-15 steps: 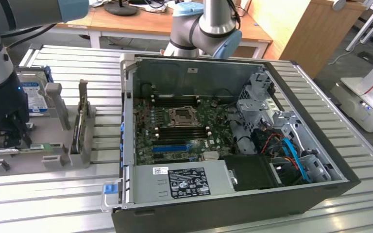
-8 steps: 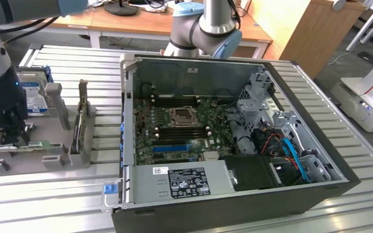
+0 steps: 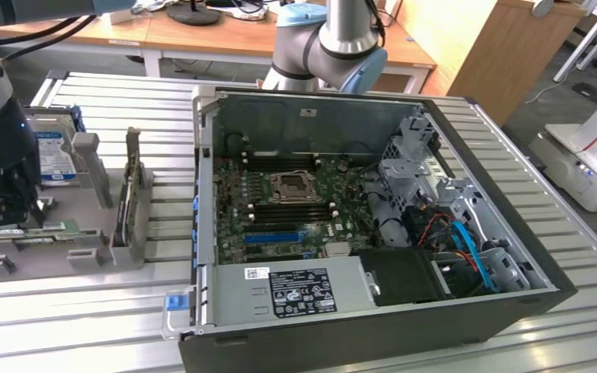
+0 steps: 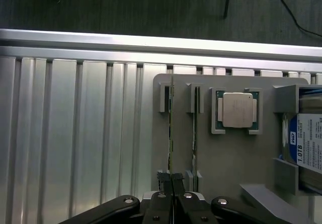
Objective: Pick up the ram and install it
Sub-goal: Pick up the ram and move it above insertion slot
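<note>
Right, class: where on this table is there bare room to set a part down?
Bare slats in front of the grey tray, beside the computer case; also the strip at the case's far side, exterior view's right. Crowded: the tray, where the hand grips a ram stick.

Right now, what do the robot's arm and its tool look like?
The arm has silver-grey round tubes and joints with light-blue caps. Its wrist part is black, with a small blue light. The tool is black, with curved linkage bars and small silver screws.
</note>
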